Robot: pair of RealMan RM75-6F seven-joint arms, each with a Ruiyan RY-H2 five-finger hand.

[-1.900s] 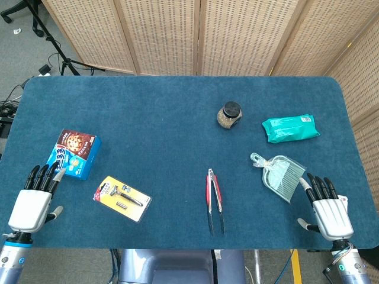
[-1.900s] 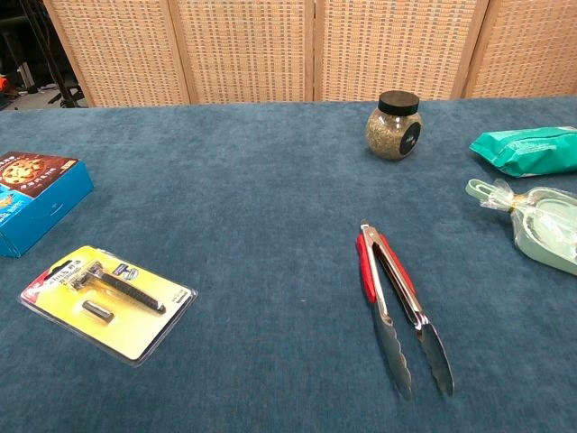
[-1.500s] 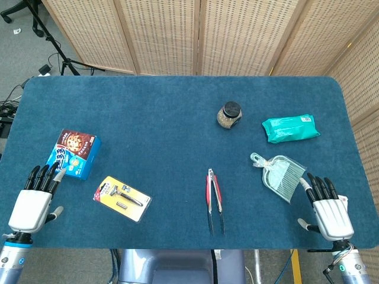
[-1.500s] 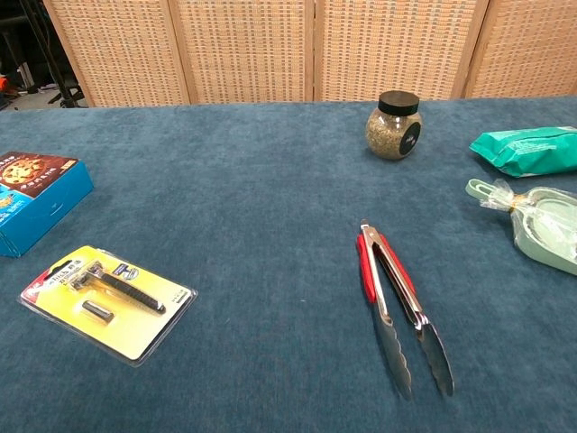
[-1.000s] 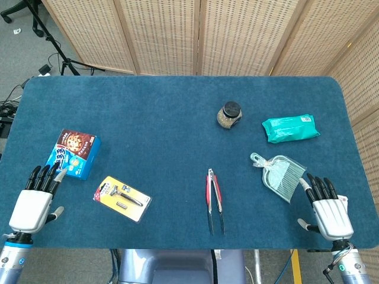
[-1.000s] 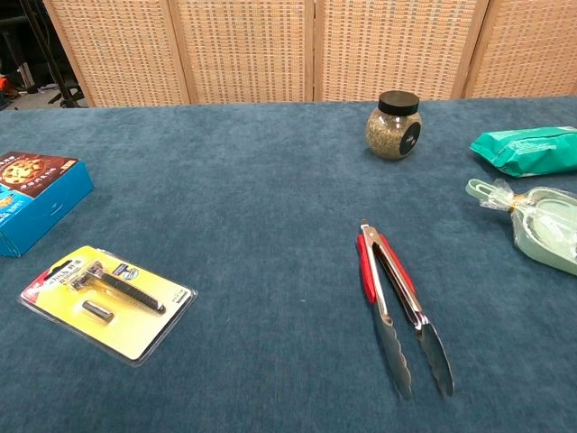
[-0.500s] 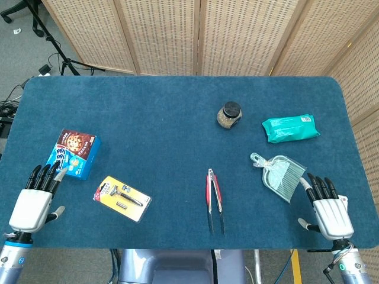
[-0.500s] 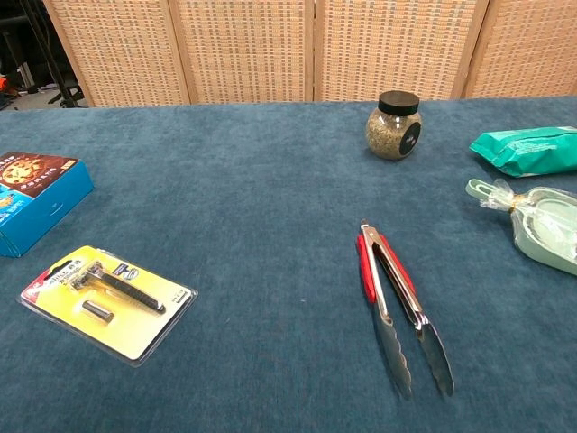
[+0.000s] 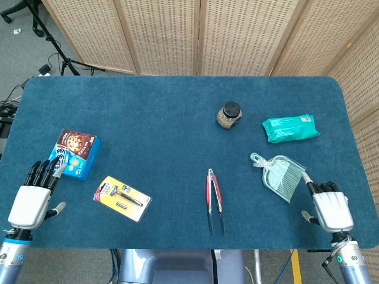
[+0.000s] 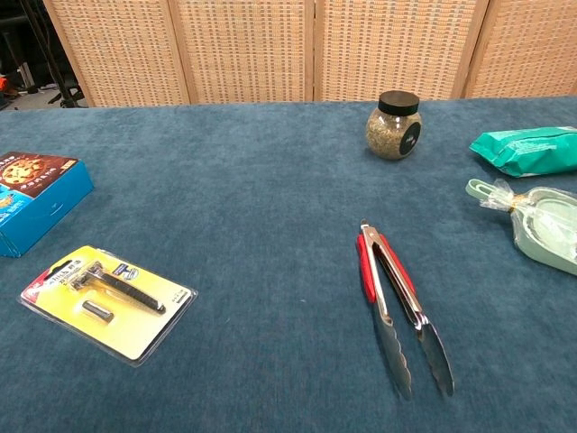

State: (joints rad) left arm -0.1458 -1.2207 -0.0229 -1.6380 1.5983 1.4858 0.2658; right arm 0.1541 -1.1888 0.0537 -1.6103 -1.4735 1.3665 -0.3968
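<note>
My left hand (image 9: 32,200) hovers flat at the table's front left corner, holding nothing, fingers straight and apart. Its fingertips reach the near corner of a blue cookie box (image 9: 74,154) (image 10: 36,194). At the front right corner my right hand (image 9: 330,210) is also empty; its fingers look short from above and point at a bagged pale green dustpan and brush (image 9: 281,176) (image 10: 541,230) just beyond them. Neither hand shows in the chest view.
On the blue cloth table (image 9: 160,130) lie a yellow razor pack (image 9: 121,198) (image 10: 108,302), red-handled metal tongs (image 9: 214,201) (image 10: 397,302), a black-lidded jar (image 9: 229,115) (image 10: 395,124) and a teal packet (image 9: 290,128) (image 10: 527,149). Wicker screens stand behind.
My right hand has moved slightly forward from the front edge and its fingers now look shorter. My left hand has shifted a little forward. The objects have not moved.
</note>
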